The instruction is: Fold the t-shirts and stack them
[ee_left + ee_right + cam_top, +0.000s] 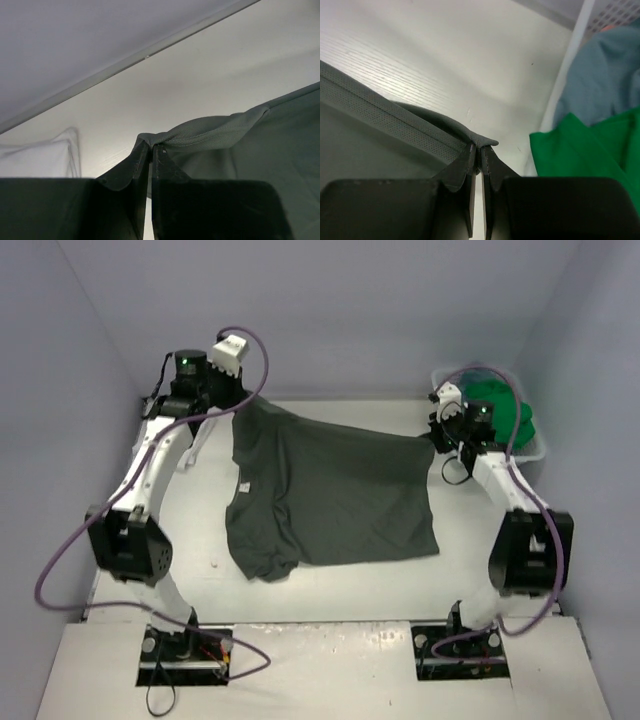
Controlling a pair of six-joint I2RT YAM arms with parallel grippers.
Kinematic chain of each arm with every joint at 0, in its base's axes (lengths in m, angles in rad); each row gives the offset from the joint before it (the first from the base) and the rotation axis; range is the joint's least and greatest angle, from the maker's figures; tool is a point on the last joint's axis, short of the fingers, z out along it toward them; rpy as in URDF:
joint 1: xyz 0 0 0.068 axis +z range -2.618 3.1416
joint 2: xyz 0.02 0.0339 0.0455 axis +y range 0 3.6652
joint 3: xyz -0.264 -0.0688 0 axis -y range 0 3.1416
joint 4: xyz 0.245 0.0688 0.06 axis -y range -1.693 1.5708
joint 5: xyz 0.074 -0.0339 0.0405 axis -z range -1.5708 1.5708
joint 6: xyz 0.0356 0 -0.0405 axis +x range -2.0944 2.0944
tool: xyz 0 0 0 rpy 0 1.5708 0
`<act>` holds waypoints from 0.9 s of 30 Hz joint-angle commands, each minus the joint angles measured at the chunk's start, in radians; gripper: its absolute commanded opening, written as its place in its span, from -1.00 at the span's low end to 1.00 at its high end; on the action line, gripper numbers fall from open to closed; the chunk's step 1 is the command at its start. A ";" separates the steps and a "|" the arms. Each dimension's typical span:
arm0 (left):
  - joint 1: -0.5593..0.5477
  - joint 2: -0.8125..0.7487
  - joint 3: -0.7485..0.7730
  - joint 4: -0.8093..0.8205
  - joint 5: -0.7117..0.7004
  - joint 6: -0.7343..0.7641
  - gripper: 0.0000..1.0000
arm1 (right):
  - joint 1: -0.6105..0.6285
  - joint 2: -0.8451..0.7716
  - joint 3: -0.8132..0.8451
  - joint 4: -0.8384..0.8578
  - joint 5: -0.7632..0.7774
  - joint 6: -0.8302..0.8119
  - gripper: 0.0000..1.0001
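Left arm base and right arm base sit closest, at 6 o'clock of top view, on a pale board at the near edge.

Surface: white, walled on 3 sides.

Dark grey t-shirt: biggest item, mid-surface. Far edge is pulled taut betw. both tools, running from 11 o'clock to 2 o'clock. Rest spreads toward 6 o'clock, w/ a rumpled sleeve at its 7 o'clock corner and a small label on its 9 o'clock side.

White lattice basket: far right corner, 2 o'clock, just beside right tool.

Green t-shirt: heaped in the basket, spilling over the rim per right wrist view.

Teal-blue t-shirt: also in the basket, behind the green one.

White cloth: on surface at 9 o'clock of left wrist view, apart from the grey shirt.

Left tool: jaws closed down to a sliver, pinching a bunched part of the grey shirt's sleeve at their tips.

Right tool: jaws likewise nearly together, clamped on a hem corner, ribbed edge trailing off toward 9 o'clock.
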 commanded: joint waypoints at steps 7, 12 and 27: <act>0.010 0.234 0.230 0.163 -0.063 0.021 -1.00 | -0.007 0.247 0.173 0.186 0.072 0.017 -1.00; 0.010 0.349 0.304 0.169 -0.101 0.019 -1.00 | -0.004 0.310 0.191 0.253 0.123 0.043 -1.00; 0.009 0.572 0.546 0.103 -0.092 0.018 -1.00 | 0.040 0.539 0.388 0.263 0.244 0.082 -1.00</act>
